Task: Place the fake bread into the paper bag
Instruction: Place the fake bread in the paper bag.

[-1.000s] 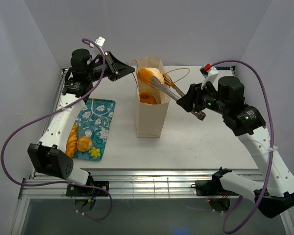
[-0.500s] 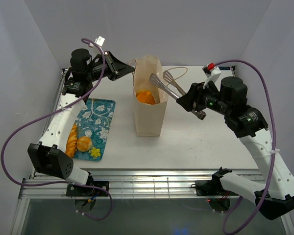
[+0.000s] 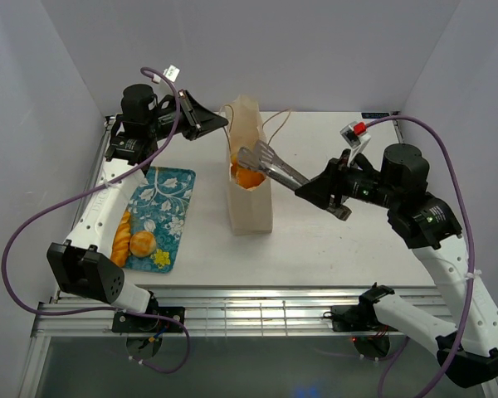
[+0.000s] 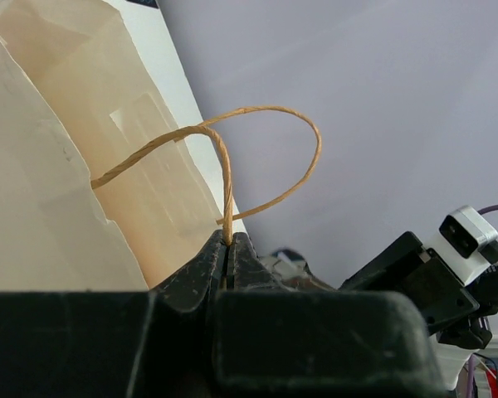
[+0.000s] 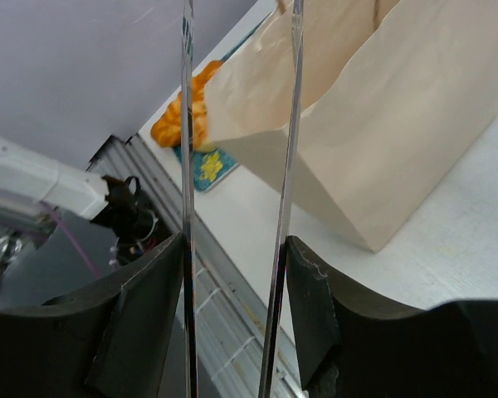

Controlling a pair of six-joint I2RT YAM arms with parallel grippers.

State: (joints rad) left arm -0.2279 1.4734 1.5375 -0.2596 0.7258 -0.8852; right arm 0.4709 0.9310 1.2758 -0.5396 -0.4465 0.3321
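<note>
Fake bread (image 3: 247, 177) sits inside the paper bag (image 3: 251, 211); my left gripper (image 4: 229, 245) pinches its cord handle (image 4: 227, 191), my right gripper (image 5: 234, 249) clasps tongs (image 3: 274, 166) over the bag's mouth.

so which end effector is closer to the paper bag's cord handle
Left. The left end effector is shut on the cord handle; the right end effector sits right of the paper bag, holding tongs that reach its mouth.

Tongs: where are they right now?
In the overhead view the tongs are near the middle, gripped by the right hand. Their tips reach left over the open top of the paper bag.
</note>
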